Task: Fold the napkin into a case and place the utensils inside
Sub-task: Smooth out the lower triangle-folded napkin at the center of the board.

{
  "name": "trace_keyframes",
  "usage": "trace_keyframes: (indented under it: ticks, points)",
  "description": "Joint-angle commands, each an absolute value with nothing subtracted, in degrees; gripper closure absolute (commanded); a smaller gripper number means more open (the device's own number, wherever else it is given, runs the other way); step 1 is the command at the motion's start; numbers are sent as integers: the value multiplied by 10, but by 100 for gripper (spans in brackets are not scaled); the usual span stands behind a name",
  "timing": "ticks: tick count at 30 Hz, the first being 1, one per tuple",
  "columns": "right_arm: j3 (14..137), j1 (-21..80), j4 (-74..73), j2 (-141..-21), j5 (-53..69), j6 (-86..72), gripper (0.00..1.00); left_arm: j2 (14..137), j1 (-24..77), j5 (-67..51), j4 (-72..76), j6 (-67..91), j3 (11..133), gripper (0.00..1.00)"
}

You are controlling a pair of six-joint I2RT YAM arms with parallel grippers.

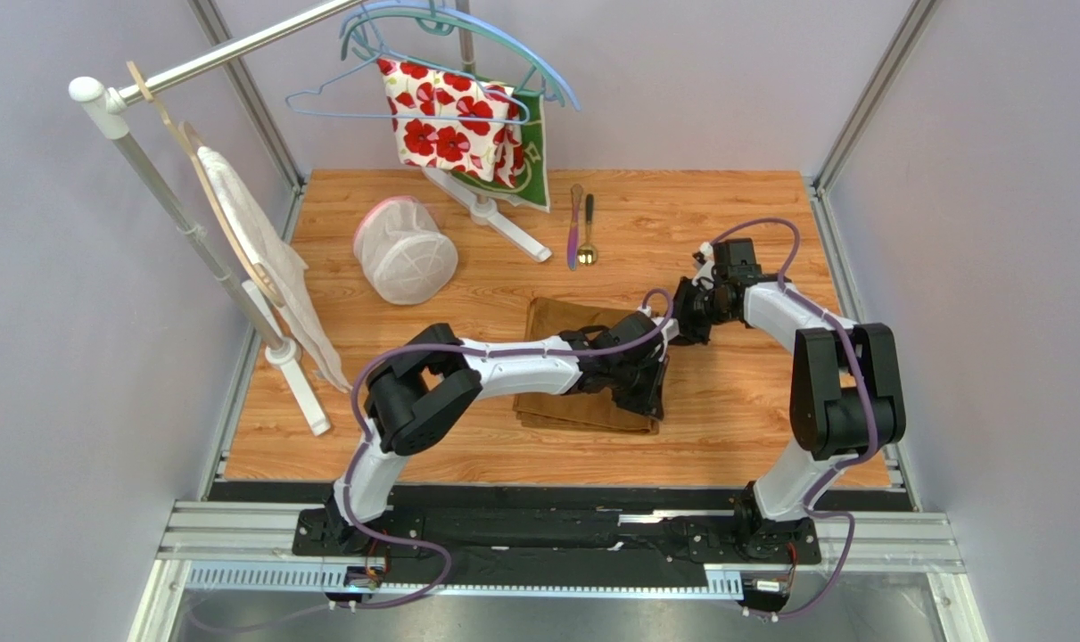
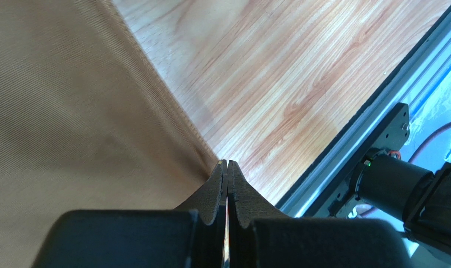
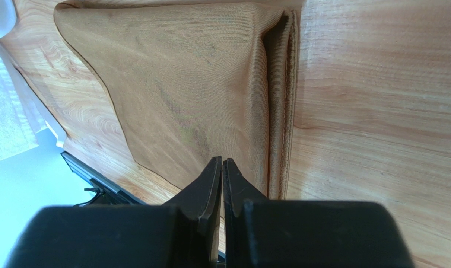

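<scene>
Mid-table, the left gripper (image 2: 227, 167) is sitting closed, seemingly pinching the napkin (image 1: 565, 321) at its near right edge. The right gripper (image 3: 222, 163) is resting closed at the folded far right corner, with bare table (image 1: 719, 401) lying open to the right.

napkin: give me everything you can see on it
The napkin is plain golden-brown cloth with a satin sheen, folded into layers with a stitched hem, lying flat on the wooden table. The left gripper is shut on its edge. The right gripper is shut over it beside the fold, grip unclear. From above it is partly hidden.
</scene>
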State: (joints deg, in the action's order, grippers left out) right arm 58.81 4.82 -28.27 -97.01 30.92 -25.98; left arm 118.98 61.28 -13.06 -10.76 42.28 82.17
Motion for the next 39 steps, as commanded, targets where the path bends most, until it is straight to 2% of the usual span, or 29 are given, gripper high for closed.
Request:
trace_keyframes:
  ticks: [1, 4, 8, 17, 25, 33, 39]
  points:
    - [578, 47, -266, -926, 302, -258, 94, 1226, 623, -152, -88, 439, 870, 100]
    - [570, 46, -269, -912, 292, -258, 94, 1223, 629, -142, -106, 428, 885, 100]
    - [553, 44, -274, -894, 275, -263, 94, 1162, 635, -99, -138, 392, 874, 99]
    - [468, 32, -319, -817, 176, -261, 92, 1073, 636, -11, -237, 374, 786, 100]
    - [331, 61, -301, -730, 196, -302, 95, 1137, 636, -38, -214, 381, 797, 100]
    - [298, 132, -284, -717, 172, -372, 98, 1176, 636, -47, -218, 372, 847, 100]
    - [280, 133, -242, -728, 184, -389, 99, 1208, 638, -98, -178, 402, 848, 100]
